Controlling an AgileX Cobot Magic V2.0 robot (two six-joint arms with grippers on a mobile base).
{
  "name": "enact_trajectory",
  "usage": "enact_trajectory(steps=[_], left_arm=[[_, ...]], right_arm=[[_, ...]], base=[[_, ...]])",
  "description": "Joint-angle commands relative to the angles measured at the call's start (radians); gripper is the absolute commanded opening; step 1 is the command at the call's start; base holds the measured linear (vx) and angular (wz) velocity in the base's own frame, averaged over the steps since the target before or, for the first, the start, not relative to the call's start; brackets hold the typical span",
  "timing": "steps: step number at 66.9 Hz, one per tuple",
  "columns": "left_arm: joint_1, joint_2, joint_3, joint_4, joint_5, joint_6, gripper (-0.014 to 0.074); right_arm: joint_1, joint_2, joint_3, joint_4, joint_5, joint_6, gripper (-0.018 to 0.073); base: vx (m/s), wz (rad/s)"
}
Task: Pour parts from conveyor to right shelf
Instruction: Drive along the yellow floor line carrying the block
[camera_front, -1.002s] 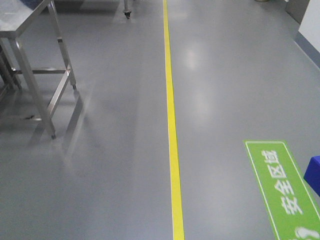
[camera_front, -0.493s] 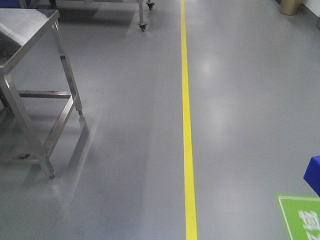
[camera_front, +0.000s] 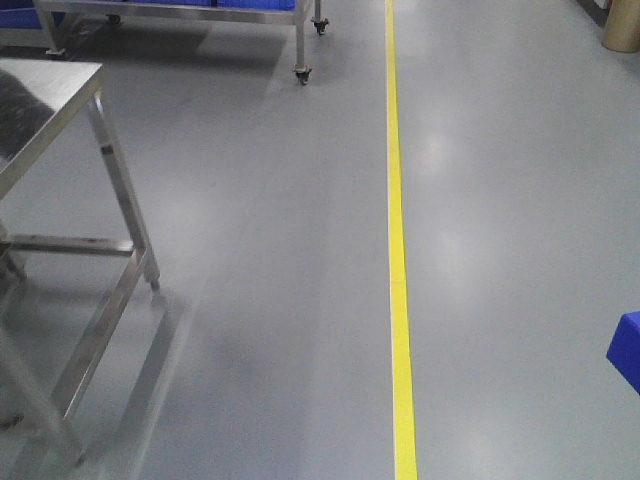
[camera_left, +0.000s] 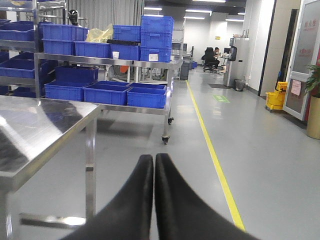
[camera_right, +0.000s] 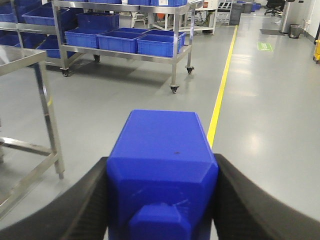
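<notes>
**A:** What do we see at the right pincer?

**B:** In the right wrist view, the right pincer (camera_right: 161, 162) is pinching the block (camera_right: 160, 135). Its black fingers (camera_right: 70, 205) press against the block's two sides. The block is bright blue. A short knob on it points toward the camera, low in the view.

**A:** Where is the block in the room?

**B:** We see it held in the air over the floor (camera_front: 250, 200), touching only the pincer. In the front view a blue corner shows at the right edge, well apart from the yellow line (camera_front: 397, 200). We take that corner to be the block but cannot be sure.

**A:** And the left pincer?

**B:** In the left wrist view, the left pincer (camera_left: 153, 159) is pressed together. Its two black fingers (camera_left: 132, 195) touch along their inner edges, and it hangs over the floor.

**A:** What surrounds us?

**B:** The floor is glossy grey, and the yellow line runs straight away from us. On the left, close by, stands a steel surface (camera_front: 40, 90) on bare steel legs. Farther on, left of the line, we see a steel rack (camera_right: 125, 53) on casters. Blue bins (camera_right: 117, 40) sit side by side on its lower level, and more are stacked on top.
</notes>
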Motion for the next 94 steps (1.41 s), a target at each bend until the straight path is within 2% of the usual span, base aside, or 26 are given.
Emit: enact_trajectory(steps=[1, 94], left_arm=[[-0.002, -0.011, 0.027, -0.009, -0.079, -0.007, -0.0006], [-0.002, -0.011, 0.027, -0.009, -0.079, -0.007, -0.0006]], right_arm=[[0.001, 0.012, -0.028, -0.004, -0.084, -0.008, -0.0001], [0.001, 0.012, -0.028, -0.004, -0.084, -0.008, -0.0001]], base=[[0.78, -0.07], [0.77, -0.1]])
